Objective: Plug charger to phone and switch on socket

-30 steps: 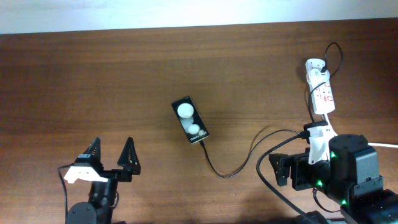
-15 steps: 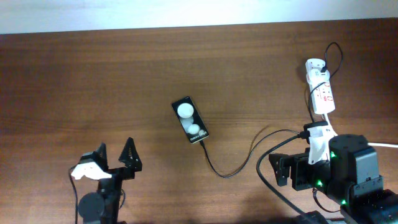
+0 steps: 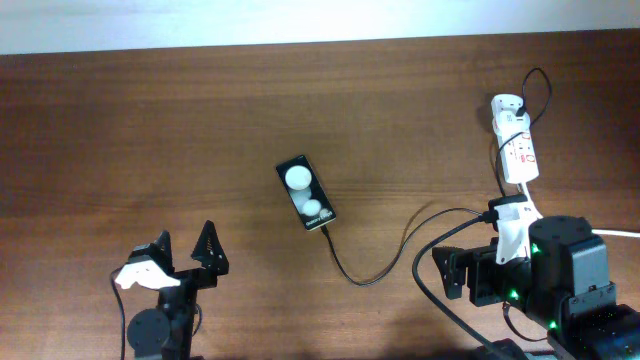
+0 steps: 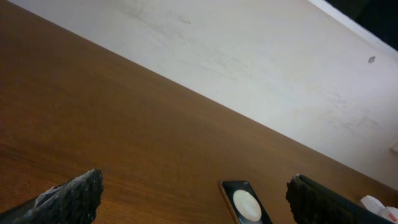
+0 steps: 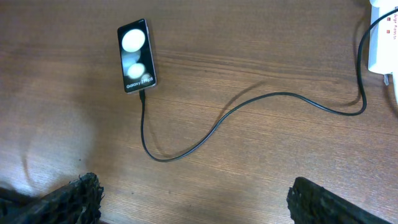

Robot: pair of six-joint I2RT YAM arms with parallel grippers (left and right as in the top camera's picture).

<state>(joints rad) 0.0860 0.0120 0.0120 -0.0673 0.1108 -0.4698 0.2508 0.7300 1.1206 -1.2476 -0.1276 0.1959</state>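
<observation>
The black phone (image 3: 306,194) with two white round spots lies mid-table; it also shows in the left wrist view (image 4: 244,203) and the right wrist view (image 5: 136,46). The thin black charger cable (image 3: 380,266) has its tip at the phone's lower end (image 5: 142,92) and loops right (image 5: 249,106) toward the white socket strip (image 3: 516,150) with red marks, whose edge shows in the right wrist view (image 5: 382,37). My left gripper (image 3: 185,256) is open and empty at the near left, well short of the phone. My right gripper (image 5: 193,199) is open and empty, near the right front.
The brown wooden table (image 3: 150,130) ends at a white wall along the far edge (image 4: 249,56). A thick white cord (image 3: 618,233) leaves at the right. My right arm's body (image 3: 560,280) sits just nearer than the strip, over part of its cord.
My left arm moved down during the first half second and has held still since. The right arm, phone and cable have not moved.
</observation>
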